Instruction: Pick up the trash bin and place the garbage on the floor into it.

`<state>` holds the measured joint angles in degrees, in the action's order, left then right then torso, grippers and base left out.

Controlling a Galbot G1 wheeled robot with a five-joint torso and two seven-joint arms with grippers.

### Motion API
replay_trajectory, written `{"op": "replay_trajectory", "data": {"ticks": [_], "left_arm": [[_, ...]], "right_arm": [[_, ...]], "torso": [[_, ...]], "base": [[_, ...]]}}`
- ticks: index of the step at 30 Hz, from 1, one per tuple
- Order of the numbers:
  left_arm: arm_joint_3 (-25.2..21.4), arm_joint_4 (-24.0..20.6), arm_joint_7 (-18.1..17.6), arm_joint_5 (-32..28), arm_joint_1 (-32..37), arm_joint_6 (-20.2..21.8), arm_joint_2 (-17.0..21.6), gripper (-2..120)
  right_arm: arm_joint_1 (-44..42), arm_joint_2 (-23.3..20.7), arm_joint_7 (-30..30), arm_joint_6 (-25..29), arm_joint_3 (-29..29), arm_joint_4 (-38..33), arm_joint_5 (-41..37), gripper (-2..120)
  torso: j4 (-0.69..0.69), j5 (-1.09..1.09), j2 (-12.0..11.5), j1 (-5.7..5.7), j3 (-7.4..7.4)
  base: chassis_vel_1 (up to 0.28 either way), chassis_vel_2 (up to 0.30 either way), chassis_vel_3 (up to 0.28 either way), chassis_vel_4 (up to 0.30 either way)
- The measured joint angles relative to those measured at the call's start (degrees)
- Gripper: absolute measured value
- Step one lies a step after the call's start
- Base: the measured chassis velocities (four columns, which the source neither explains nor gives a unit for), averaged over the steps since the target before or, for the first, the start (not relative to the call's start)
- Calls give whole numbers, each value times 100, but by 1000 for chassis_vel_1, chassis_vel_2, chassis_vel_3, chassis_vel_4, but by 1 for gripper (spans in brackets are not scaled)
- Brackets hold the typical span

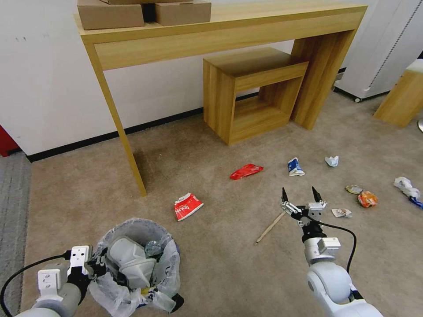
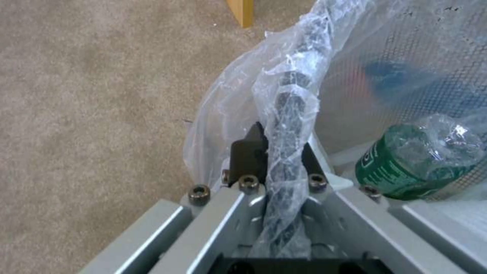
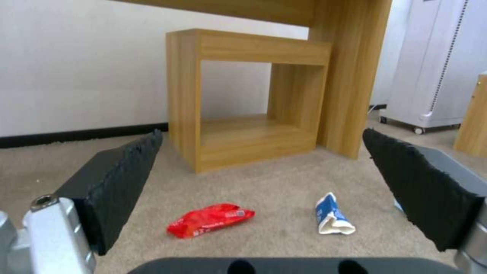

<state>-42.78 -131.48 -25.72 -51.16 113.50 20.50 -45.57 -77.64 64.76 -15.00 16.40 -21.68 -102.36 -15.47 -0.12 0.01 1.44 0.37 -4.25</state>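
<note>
- Right gripper [image 1: 303,196] is hanging over the carpet with its jaws spread wide and nothing between them, pointing away from the robot toward the wall.
- Closest bit of garbage to it is the wooden stick [image 1: 270,227], lying just beside it on the robot's-left side and a touch nearer the robot. Its long axis runs diagonally, far end angled up toward the gripper, near end trailing off left.
- Farther out, straight ahead of the open fingers, are the red wrapper [image 3: 210,219] and the blue-white carton [image 3: 331,215]. From the wrist camera both sit between the two pads, wrapper toward the left one, carton toward the right one.
- So my read: this arm is the one for the pickup, and the wrapper/carton pair is already lined up dead ahead. The stick would need a sideways shift and probably a wrist turn to cross its length.
- The red-white crushed cup [image 1: 187,206] lies well off to the left, between the two arms.
- Left gripper [image 2: 276,160] is clamped on the bagged rim of the trash bin [image 1: 136,264], at the robot's lower left. A green-label bottle [image 2: 406,163] is already inside it.
</note>
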Motion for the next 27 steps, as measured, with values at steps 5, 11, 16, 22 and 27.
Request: {"op": "replay_trajectory", "data": {"ticks": [5, 11, 16, 22, 27], "left_arm": [[52, -11, 21, 74, 34, 0, -100, 0], [107, 1, 54, 143, 44, -4, -172, 0], [119, -25, 58, 144, 43, -5, -189, 0], [63, -57, 59, 139, 94, -8, -169, 0], [60, -77, 59, 157, 107, -30, -175, 0]], "right_arm": [[-46, 0, -46, -92, 13, -137, 39, 100], [-113, -28, -11, -126, -13, -142, 124, 100], [-150, -42, 34, -85, -14, -136, 156, 100], [-137, -81, 48, -56, 3, -134, 144, 100], [-128, -120, 86, -31, 10, -134, 142, 100]], "torso": [[0, 0, 0, 0, 0], [0, 0, 0, 0, 0], [0, 0, 0, 0, 0], [0, 0, 0, 0, 0], [0, 0, 1, -1, 1]], "base": [[0, 0, 0, 0], [0, 0, 0, 0], [0, 0, 0, 0], [-5, 9, 4, -5], [-86, 85, 97, -87]]}}
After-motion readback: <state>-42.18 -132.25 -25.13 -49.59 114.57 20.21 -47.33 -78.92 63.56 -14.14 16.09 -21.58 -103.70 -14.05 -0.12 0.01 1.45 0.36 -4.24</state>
